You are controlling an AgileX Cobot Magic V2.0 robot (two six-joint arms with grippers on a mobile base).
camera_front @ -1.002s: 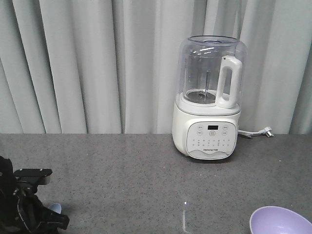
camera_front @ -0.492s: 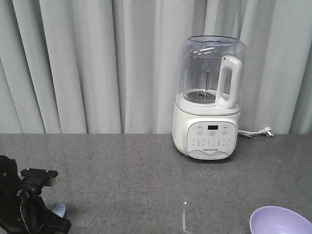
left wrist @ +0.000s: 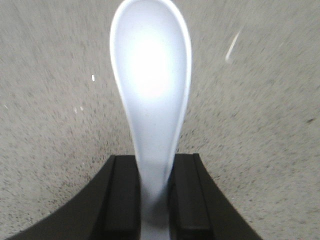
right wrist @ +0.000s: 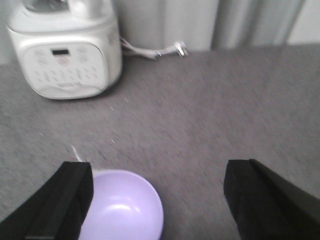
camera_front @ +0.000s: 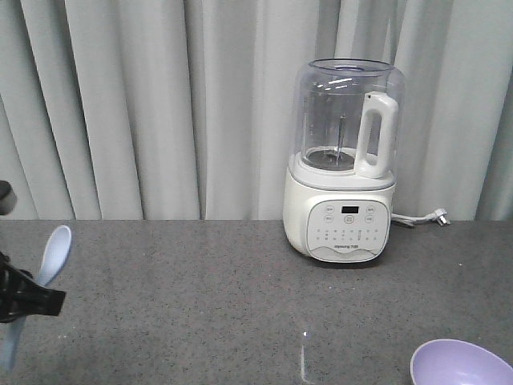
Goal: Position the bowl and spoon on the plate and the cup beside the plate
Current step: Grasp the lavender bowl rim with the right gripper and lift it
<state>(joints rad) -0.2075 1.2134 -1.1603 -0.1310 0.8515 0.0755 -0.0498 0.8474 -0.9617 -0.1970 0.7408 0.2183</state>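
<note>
My left gripper [left wrist: 153, 161] is shut on the handle of the pale bluish-white spoon [left wrist: 150, 65], whose scoop points away from the jaws. In the front view the spoon [camera_front: 50, 258] hangs tilted above the counter at the far left, with the gripper [camera_front: 28, 301] clamped around its middle. The lavender bowl [camera_front: 461, 363] sits at the bottom right corner of that view. My right gripper [right wrist: 159, 175] stands wide open above the counter; the bowl [right wrist: 122, 210] lies by its left finger, inside the gap. The plate and the cup are out of view.
A white blender [camera_front: 343, 164] with a clear jug stands at the back of the grey counter [camera_front: 200, 297], its cord and plug [camera_front: 437, 216] trailing to the right. Grey curtains hang behind. The blender base [right wrist: 62, 50] also fills the far left of the right wrist view.
My left gripper has risen from low at the bottom left, lifting the spoon off the counter so that it now shows tilted in the air. The bowl has not moved.
</note>
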